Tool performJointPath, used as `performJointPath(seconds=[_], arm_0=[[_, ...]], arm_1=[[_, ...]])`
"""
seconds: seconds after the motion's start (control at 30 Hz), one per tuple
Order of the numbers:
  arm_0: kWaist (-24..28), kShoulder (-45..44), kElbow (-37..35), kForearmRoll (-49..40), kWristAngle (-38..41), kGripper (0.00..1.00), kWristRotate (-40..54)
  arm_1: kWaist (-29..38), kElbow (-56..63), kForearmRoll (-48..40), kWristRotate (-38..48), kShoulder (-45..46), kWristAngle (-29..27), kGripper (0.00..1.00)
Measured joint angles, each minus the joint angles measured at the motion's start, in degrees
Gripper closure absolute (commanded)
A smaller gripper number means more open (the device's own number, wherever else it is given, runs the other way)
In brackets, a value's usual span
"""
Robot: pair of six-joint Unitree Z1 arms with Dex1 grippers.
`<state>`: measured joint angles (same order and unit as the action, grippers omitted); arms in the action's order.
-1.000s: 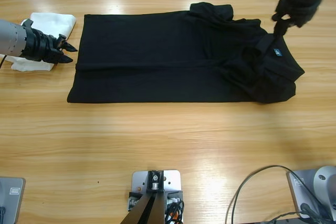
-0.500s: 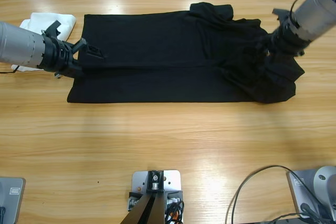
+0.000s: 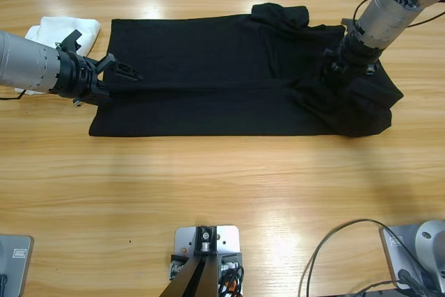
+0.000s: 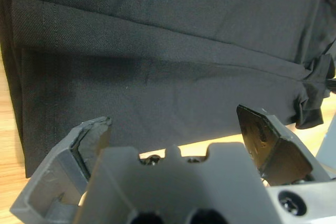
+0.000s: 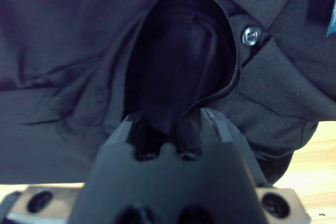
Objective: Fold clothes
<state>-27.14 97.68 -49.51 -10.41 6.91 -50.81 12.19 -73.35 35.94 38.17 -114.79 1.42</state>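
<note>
— Where was the polo shirt (image 3: 229,78) lying?

— Spread lengthways across the far half of the wooden worktop (image 3: 208,186), folded into a long black band. Its hem end pointed toward the left arm, and its collar end sat bunched and rumpled on the other side, with one sleeve turned up at the far edge.

— And the left gripper (image 3: 119,73)?

— It came in low from the side edge, its fingers (image 4: 92,137) spread apart over the hem corner of the shirt. In the left wrist view, the lengthwise fold line ran across the fabric just ahead of them, and nothing sat between them.

— What about the right gripper (image 3: 335,69)?

— It reached down from the upper corner into the bunched collar area. In the right wrist view, its fingers (image 5: 218,124) were closed on a fold of the shirt fabric beside the neck opening, with a placket button (image 5: 251,35) just beyond.

— Anything else on the worktop?

— A small white folded garment (image 3: 66,30) lay near the far edge, just beside the hem end of the shirt and partly behind the left arm.
</note>
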Motion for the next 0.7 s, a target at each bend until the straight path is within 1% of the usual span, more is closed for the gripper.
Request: performJointPath(seconds=[0.03,0.1,0.13,0.37,0.7], arm_0=[[0.0,0.0,0.0,0.0,0.0,0.059,-0.2],[0.0,0.0,0.0,0.0,0.0,0.059,-0.5],[0.0,0.0,0.0,0.0,0.0,0.059,-0.6],[0.0,0.0,0.0,0.0,0.0,0.056,-0.8],[0.0,0.0,0.2,0.0,0.0,0.055,-0.9]], arm_1=[[0.0,0.0,0.1,0.0,-0.2,-0.1,0.633],[-0.2,0.0,0.2,0.0,-0.4,-0.1,0.949],[-0.3,0.0,0.2,0.0,-0.6,-0.1,1.0],[-1.7,0.0,0.2,-0.4,-1.4,-0.1,1.0],[-1.9,-1.0,0.7,-3.5,-1.4,-1.2,1.0]])
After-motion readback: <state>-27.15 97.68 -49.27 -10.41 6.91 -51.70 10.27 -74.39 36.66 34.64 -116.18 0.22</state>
